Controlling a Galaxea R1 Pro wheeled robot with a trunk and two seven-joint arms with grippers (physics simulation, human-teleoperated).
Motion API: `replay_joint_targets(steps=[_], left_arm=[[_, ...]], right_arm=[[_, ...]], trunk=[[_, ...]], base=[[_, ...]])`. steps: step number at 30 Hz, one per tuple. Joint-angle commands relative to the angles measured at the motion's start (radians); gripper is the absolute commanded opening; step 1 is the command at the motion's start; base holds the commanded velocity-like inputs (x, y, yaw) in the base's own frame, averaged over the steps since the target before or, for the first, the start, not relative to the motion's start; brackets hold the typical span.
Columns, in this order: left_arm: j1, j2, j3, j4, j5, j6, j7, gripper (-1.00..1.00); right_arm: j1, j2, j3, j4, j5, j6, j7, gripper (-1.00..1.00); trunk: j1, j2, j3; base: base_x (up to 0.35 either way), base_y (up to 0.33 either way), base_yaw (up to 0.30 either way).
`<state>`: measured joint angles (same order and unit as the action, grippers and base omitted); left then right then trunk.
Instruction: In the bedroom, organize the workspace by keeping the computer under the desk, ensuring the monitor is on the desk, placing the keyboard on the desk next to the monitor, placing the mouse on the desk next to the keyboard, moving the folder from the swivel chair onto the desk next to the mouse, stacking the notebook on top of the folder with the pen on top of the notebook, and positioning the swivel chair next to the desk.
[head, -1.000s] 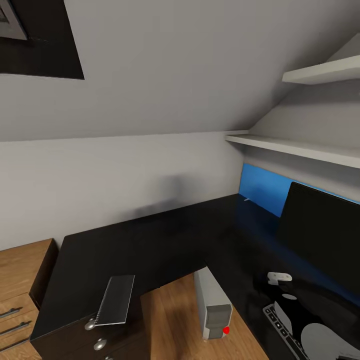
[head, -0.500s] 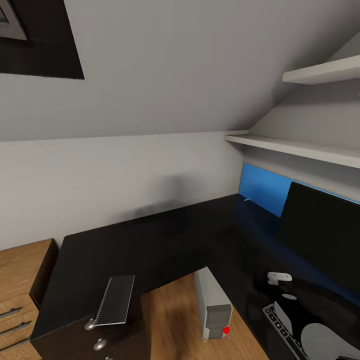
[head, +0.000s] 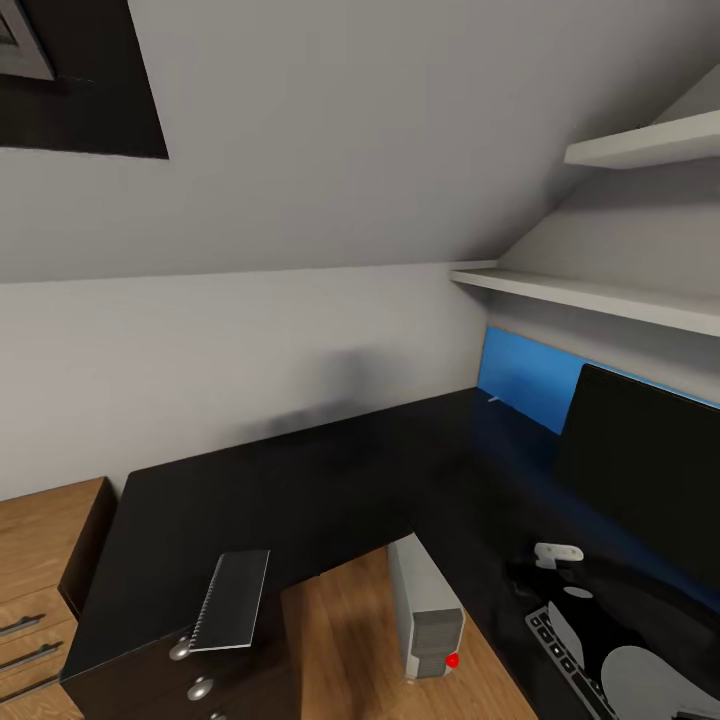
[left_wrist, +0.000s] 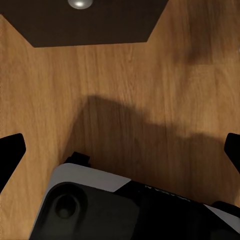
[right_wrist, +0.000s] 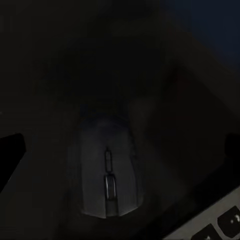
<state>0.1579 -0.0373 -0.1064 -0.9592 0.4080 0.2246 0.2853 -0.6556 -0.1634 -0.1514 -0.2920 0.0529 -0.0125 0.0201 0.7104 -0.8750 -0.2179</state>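
Head view with both wrist views: a stationary moment. Across the last second nothing is changing in the head view; the camera and every object are keeping their places, and I am holding the rig still.

Right gripper (right_wrist: 122, 149): I am keeping it spread wide and released, grasping nothing. It is hovering over the mouse (right_wrist: 109, 176), which is lying on the dark table (head: 300, 490) between the two fingertips without touching them. A corner of the keyboard (right_wrist: 222, 226) is showing just beside the mouse, so I am judging the mouse placement as done or nearly done.

Left gripper (left_wrist: 120, 152): also released and empty, hanging over the wooden floor (left_wrist: 125, 75) near a drawer knob (left_wrist: 78, 3).

Remaining items, head view: the monitor (head: 650, 470) is standing on the table, with the keyboard in front of it, partly hidden by my right arm. The computer (head: 425, 618) is standing on the floor in the table's inner corner. The notebook (head: 233, 598) is lying well apart, at the table's edge above the drawers. A blue panel (head: 522, 385) is showing behind the monitor; I cannot tell whether it is the folder.

The pause is suggesting a change of step; I am expecting the notebook to need attention next.
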Motion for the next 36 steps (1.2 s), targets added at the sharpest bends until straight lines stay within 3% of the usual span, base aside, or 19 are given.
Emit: replay_joint_targets(steps=[1,4,7,8,11,12,13,15,18,25,30,33,36], left_arm=[[0.000,0.000,-0.001,-0.003,0.009,0.003,0.009,1.00],[0.000,0.000,-0.001,-0.003,0.009,0.004,0.010,1.00],[0.000,0.000,-0.001,-0.003,0.009,0.004,0.011,1.00],[0.000,0.000,0.001,-0.003,0.009,0.004,0.011,1.00],[0.000,0.000,0.002,-0.002,0.009,0.004,0.012,1.00],[0.000,0.000,0.002,-0.001,0.010,0.004,0.012,1.00],[0.000,0.000,0.003,0.000,0.010,0.004,0.012,1.00],[0.000,0.000,0.002,0.015,0.009,0.004,0.012,1.00],[0.000,0.001,0.001,0.042,0.006,0.004,0.013,1.00],[0.000,0.004,0.001,0.056,0.005,0.003,0.015,1.00],[0.000,0.017,0.002,0.053,0.006,0.002,0.014,1.00],[0.000,0.020,0.002,0.053,0.006,0.002,0.014,1.00],[0.000,0.023,0.002,0.053,0.006,0.002,0.014,1.00]], right_arm=[[0.000,0.001,-0.006,-0.004,0.005,-0.001,0.006,1.00],[0.000,0.005,-0.004,-0.021,0.004,0.001,0.007,1.00],[0.000,0.031,-0.005,-0.076,0.004,0.050,0.008,1.00],[0.001,0.072,-0.007,-0.151,0.004,0.174,0.008,1.00],[0.001,0.112,-0.008,-0.211,0.002,0.277,0.008,1.00],[0.002,0.135,-0.009,-0.237,0.000,0.315,0.008,1.00],[0.002,0.148,-0.008,-0.248,0.000,0.330,0.007,1.00],[0.005,0.205,-0.008,-0.286,0.002,0.366,0.002,1.00],[0.007,0.260,-0.006,-0.307,0.006,0.383,-0.018,1.00],[0.027,0.334,0.002,-0.310,0.004,0.383,-0.113,1.00],[0.065,0.338,0.025,-0.286,0.001,0.369,-0.132,1.00],[0.078,0.338,0.028,-0.203,0.001,0.278,-0.134,1.00],[0.083,0.338,0.030,-0.071,0.003,0.104,-0.140,1.00]], trunk=[[0.000,-0.001,-0.001],[0.000,-0.001,-0.001],[0.000,-0.001,-0.001],[0.000,-0.001,-0.001],[0.000,-0.001,-0.001],[0.000,-0.001,-0.001],[0.000,-0.001,-0.001],[0.000,-0.001,-0.001],[0.000,-0.001,-0.001],[0.000,-0.001,-0.001],[0.000,-0.001,-0.001],[0.000,-0.001,-0.001],[0.000,-0.001,-0.001]], base=[[0.000,0.000,0.000],[0.000,0.000,0.000],[0.000,0.000,0.000],[0.000,0.000,0.000],[0.000,0.000,0.000],[0.000,0.000,0.000],[0.000,0.000,0.014],[0.000,0.000,0.120],[0.000,0.000,0.211],[0.000,0.000,0.270],[0.000,0.000,0.279],[0.000,0.000,0.280],[0.000,0.000,0.280]])
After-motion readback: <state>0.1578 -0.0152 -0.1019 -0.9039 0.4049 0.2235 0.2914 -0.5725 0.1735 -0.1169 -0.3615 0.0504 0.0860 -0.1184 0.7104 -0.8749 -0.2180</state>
